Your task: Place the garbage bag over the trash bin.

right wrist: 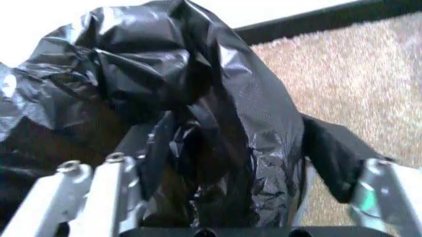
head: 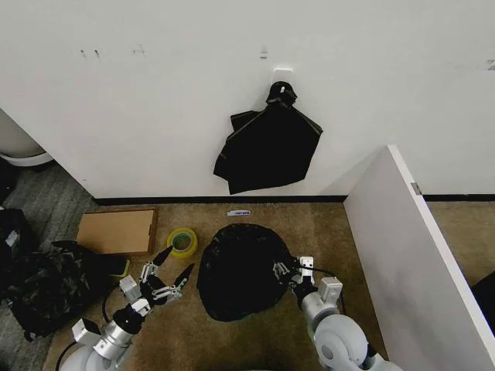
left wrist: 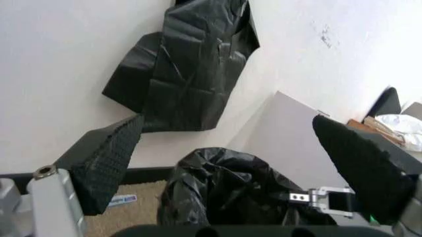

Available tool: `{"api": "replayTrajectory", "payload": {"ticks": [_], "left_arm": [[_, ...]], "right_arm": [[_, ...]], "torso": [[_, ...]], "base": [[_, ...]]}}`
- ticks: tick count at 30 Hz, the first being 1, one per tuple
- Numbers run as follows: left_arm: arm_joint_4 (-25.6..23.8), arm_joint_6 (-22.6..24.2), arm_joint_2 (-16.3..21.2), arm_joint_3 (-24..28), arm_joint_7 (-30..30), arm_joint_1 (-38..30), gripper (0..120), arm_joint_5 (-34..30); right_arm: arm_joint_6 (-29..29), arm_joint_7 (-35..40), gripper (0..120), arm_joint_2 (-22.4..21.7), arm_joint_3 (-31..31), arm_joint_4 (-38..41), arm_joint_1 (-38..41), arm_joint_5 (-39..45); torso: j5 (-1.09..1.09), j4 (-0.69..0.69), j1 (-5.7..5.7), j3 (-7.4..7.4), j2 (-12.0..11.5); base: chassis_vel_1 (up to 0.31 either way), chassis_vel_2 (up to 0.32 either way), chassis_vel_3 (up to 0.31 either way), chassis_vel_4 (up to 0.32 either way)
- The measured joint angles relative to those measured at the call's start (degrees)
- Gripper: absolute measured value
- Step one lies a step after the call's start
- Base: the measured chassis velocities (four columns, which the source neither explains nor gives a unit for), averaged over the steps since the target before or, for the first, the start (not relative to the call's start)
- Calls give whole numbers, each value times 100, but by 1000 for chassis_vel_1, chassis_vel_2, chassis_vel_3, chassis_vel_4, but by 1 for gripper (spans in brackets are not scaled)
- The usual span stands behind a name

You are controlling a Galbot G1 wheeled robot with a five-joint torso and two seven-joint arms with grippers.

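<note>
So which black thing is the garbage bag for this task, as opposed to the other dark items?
Start at the white wall and drop to the brown carpet below the black bundle hanging from a hook. The garbage bag is the glossy, crinkled mound standing there, right of the yellow tape roll, with the right pincer at its edge.

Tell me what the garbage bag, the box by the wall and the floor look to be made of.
Garbage bag: thin black plastic film, glossy, judging by its sharp crinkles and highlights. Box: plain brown cardboard, matte, with flat folded faces. Floor: seemingly short-pile tan carpet, showing a nubby texture beside the bag. The right gripper touches the bag's edge; the left gripper hangs open beside it.
</note>
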Motion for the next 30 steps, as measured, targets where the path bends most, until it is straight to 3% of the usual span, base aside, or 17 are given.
{"api": "replayTrajectory", "payload": {"ticks": [4, 6, 8, 14, 17, 18, 21, 22, 25, 27, 30], "left_arm": [[-4, 8, 18, -38, -3, -11, 100, -27], [-9, 9, 18, -40, -3, -12, 100, -30], [-24, 11, 12, -42, -3, -10, 100, -31], [-200, 22, -29, 1, -207, 28, 100, -60], [-471, -75, -84, 159, -986, 77, 100, -74], [-676, -224, -124, 284, -1571, 94, 100, -10], [-1171, -594, -227, 610, -3177, 216, 100, 786], [-1171, -594, -227, 610, -3177, 216, 100, 786], [-1553, -1230, -417, 943, -5001, 387, 100, 1986], [-1700, -1445, -524, 1009, -5482, 482, 100, 2355], [-1850, -1556, -619, 1007, -5695, 637, 100, 2561]], "right_arm": [[474, -198, 87, -88, 29, 27, -97, -517], [635, -238, 89, -88, 45, 3, -101, -680], [874, -310, 97, -83, 79, -26, -106, -1009], [1326, -205, 100, -4, 132, 0, -156, -1593], [1977, -264, 100, 75, 258, 1, -253, -2208], [2276, -328, 100, 115, 356, 0, -282, -2445], [2864, -428, 100, 180, 630, 1, -270, -2825], [2864, -428, 100, 180, 630, 1, -270, -2825], [3423, -706, 100, 222, 991, 76, -247, -2976], [3533, -854, 100, 259, 1166, 175, -321, -2969], [3555, -987, 100, 336, 1344, 272, -456, -2966]], "torso": [[0, -1, 0, 0, 0], [0, 0, 0, 0, 0], [0, 0, 0, 0, 0], [0, 0, 0, 0, 0], [0, 0, 0, 0, 0], [1, 0, 0, 0, 0], [1, -1, 0, 0, 0], [1, -1, 0, 0, 0], [0, 2, 0, 0, 0], [-1, 0, 0, 0, 0], [1, 0, 0, 0, 0]], "base": [[0, 0, 0, 0], [0, 0, 0, 0], [0, 0, 0, 0], [0, 0, 0, 0], [0, 0, 0, 0], [0, 0, 0, 0], [0, 0, 0, 0], [0, 0, 0, 0], [0, 0, 0, 0], [0, 0, 0, 0], [0, 0, 0, 0]]}}
